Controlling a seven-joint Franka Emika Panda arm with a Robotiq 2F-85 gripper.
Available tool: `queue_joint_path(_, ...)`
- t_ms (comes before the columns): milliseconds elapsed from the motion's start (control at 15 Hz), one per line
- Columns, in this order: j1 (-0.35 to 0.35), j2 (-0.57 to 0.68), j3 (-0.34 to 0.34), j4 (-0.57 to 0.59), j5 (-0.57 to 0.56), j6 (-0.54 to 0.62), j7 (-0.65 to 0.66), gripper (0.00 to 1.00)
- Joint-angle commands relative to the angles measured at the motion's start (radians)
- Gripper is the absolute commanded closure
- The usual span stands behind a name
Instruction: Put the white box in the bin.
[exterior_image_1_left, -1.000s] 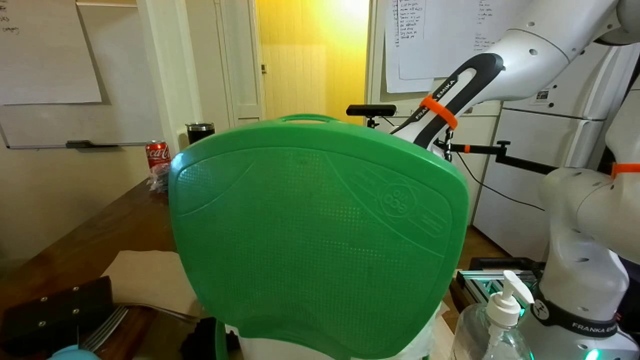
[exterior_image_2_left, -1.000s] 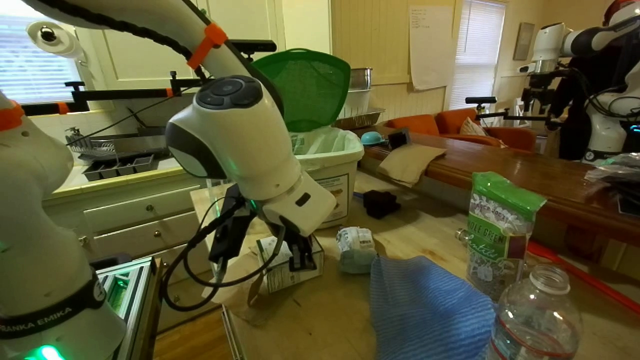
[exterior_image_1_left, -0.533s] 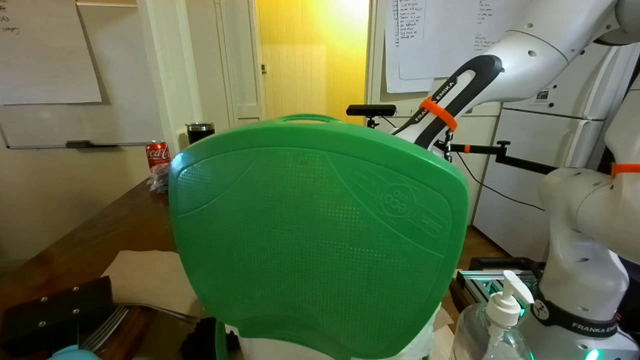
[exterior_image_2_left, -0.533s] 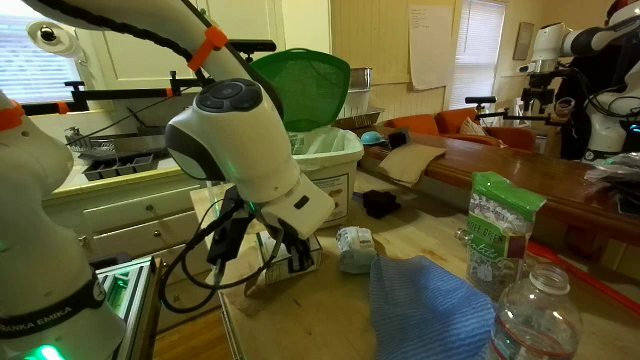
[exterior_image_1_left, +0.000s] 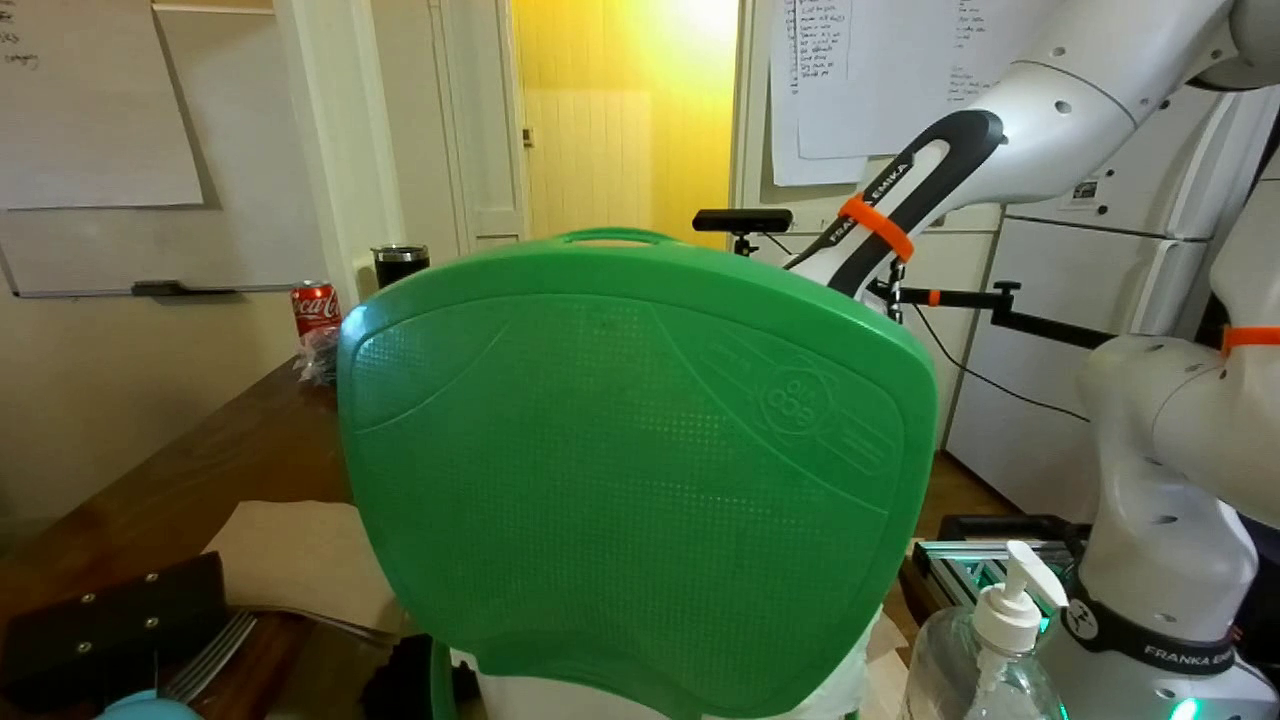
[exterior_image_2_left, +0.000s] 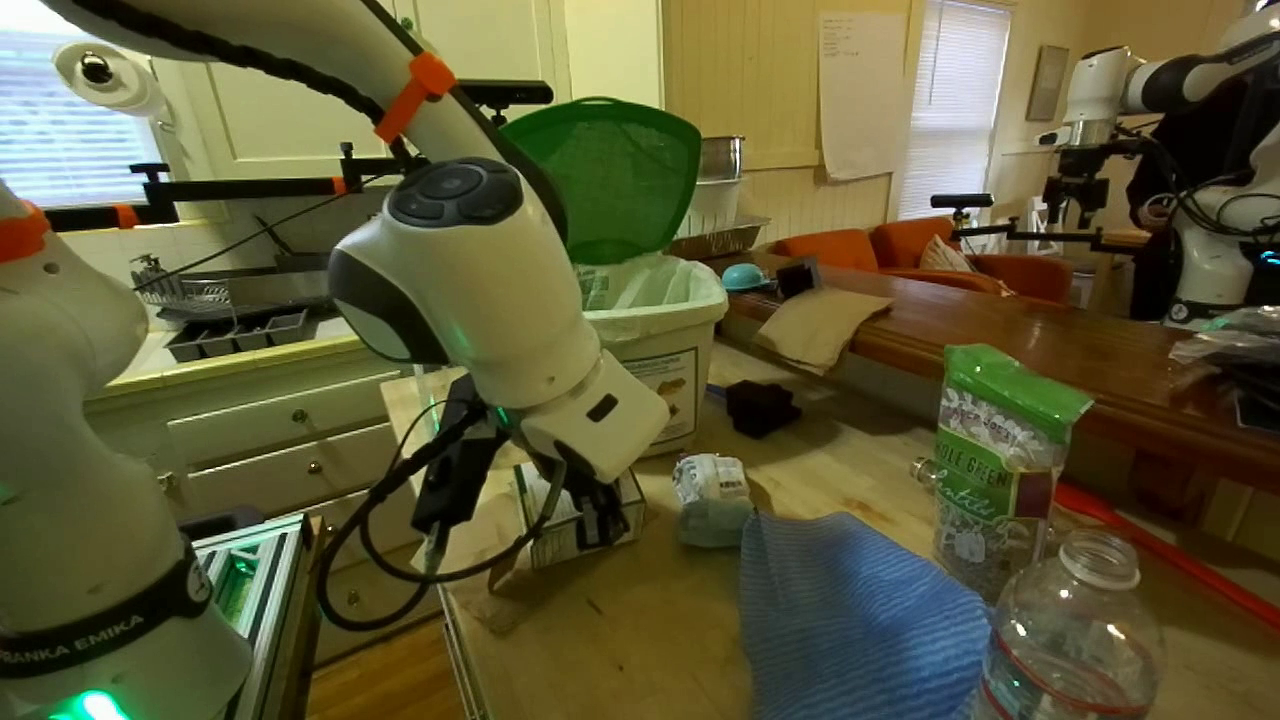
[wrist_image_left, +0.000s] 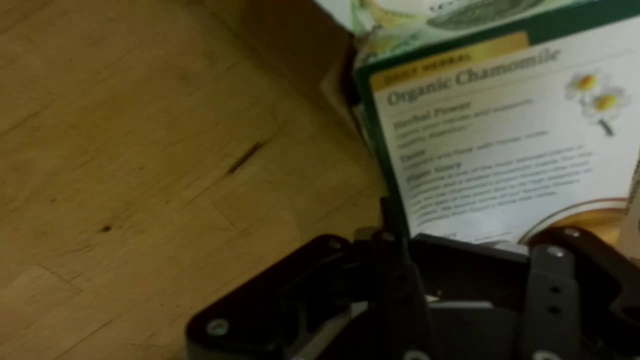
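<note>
White-and-green cardboard tea box (wrist_image_left: 500, 135) lies on the wooden counter (exterior_image_2_left: 620, 640), left, nr side of the lined white plastic bin (exterior_image_2_left: 665, 322). Jaws closed at the box's edge; can't tell if it's gripped. I'd test w/ a sm. slow lift, then go high over bin.

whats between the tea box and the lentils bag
A small packet and part of a blue cloth lie between the white box and the lentils bag, seen in an exterior view.
</note>
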Motion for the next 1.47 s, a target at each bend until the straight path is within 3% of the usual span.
queue_joint_path(0, -0.032, -0.038, -0.009, 0.001, 0.018, -0.023, -0.017, 1.00)
queue_joint_path(333, -0.078, -0.116, -0.007, -0.015, -0.009, -0.025, 0.011, 1.00)
queue_joint_path(1000, -0.153, -0.249, 0.066, -0.005, -0.115, -0.088, 0.090, 1.00)
queue_joint_path(1400, -0.110, -0.327, 0.038, 0.042, -0.339, -0.173, 0.233, 1.00)
